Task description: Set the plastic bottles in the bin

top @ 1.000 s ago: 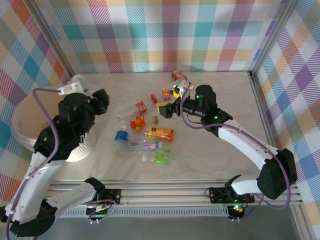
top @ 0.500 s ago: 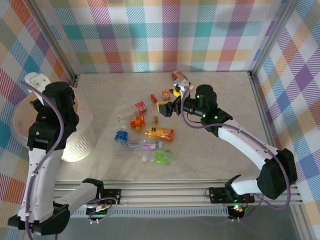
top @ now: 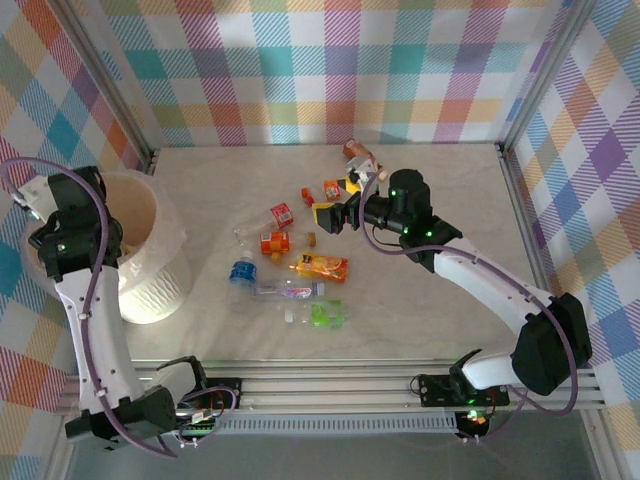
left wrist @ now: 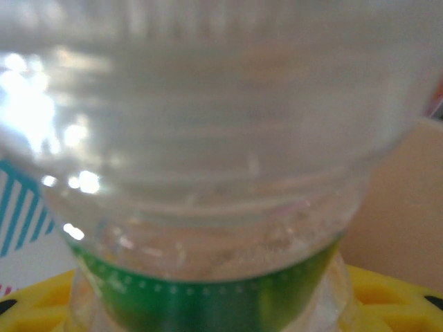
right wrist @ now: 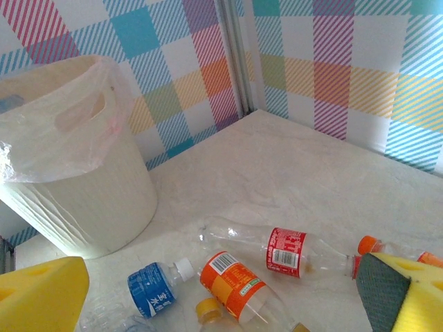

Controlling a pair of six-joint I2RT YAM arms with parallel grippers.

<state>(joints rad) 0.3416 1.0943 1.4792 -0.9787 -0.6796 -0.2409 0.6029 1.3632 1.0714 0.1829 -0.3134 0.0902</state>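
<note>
A clear bottle with a green label point(left wrist: 208, 290) crowds the left wrist view, and my left gripper point(left wrist: 214, 308) is shut on it, its yellow fingers point(left wrist: 387, 290) on either side. The left arm point(top: 70, 235) is at the far-left rim of the white ribbed bin point(top: 150, 280), whose peach inside point(left wrist: 415, 207) lies behind the bottle. My right gripper point(top: 335, 213) hangs open over the scattered bottles: red-label point(right wrist: 286, 250), orange-label point(right wrist: 235, 281), blue-label point(right wrist: 151, 294). Further bottles lie at mid-table: an orange one point(top: 320, 266), a clear one point(top: 288, 290) and a green one point(top: 322, 315).
A brown-capped bottle point(top: 357, 152) lies near the back wall, with small orange bottles point(top: 331, 187) in front of it. The bin point(right wrist: 76, 180) with its bag liner stands in the left corner. Checked walls close in the table on three sides.
The left arm has swung from beside the bottle pile out to the far left, over the bin's left side, with the green-label bottle in its grip. The right gripper has barely moved.
</note>
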